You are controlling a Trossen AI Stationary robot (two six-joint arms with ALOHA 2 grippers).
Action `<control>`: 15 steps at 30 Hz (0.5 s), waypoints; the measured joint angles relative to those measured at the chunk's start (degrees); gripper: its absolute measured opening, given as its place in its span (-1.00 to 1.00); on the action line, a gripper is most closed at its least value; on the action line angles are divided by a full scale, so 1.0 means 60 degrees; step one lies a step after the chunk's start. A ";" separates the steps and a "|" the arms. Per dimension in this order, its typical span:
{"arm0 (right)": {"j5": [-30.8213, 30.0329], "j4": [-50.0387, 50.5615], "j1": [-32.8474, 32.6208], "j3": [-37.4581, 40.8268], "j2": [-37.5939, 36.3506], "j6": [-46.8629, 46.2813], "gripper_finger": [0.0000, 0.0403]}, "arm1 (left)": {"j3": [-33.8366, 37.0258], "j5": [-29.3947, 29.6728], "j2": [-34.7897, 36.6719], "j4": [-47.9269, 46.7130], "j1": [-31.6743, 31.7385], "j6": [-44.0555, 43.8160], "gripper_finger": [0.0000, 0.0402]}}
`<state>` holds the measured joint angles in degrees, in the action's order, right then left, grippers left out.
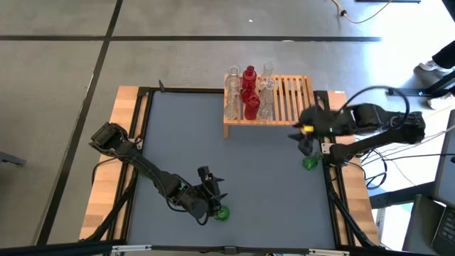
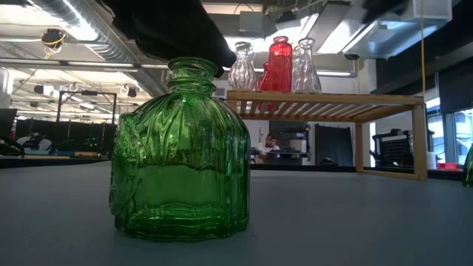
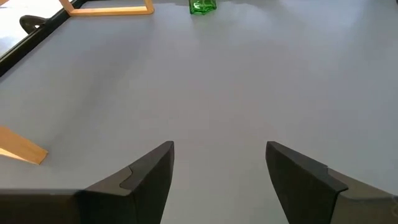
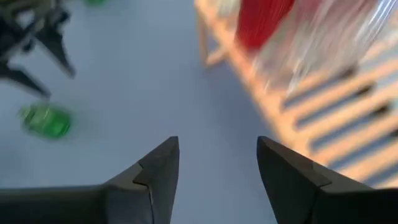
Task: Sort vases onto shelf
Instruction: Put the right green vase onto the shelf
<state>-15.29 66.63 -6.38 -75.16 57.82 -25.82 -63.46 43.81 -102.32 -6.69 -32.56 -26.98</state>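
The light-wood slatted shelf (image 1: 284, 99) stands at the table's far edge, with several red and clear vases (image 1: 249, 94) upright on its left half. They also show on the shelf (image 2: 325, 103) in the low view. One green vase (image 1: 222, 212) stands on the table near the near edge, large in the low view (image 2: 181, 155). My left gripper (image 1: 215, 188) is open just beside it, with bare table between its fingers (image 3: 219, 168). A second green vase (image 1: 311, 163) stands near the right edge. My right gripper (image 1: 301, 141) hovers open between it and the shelf (image 4: 217, 168).
The pale wooden table edges (image 1: 106, 178) frame the grey mat on the left and right. The right half of the shelf's slats (image 1: 295, 92) is bare. The grey mat (image 1: 213, 142) lies open in the table's middle. A person sits in the room far behind the table (image 2: 270, 145).
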 joint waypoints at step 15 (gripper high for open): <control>0.0426 0.3402 -0.3274 0.1837 0.0038 -0.6483 -0.01 | 0.0000 -0.0291 0.0000 0.0056 0.0004 -0.0356 0.24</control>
<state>-12.73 87.04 -26.03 -64.14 58.05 -64.72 -63.46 42.06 -102.32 -6.35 -32.53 -29.12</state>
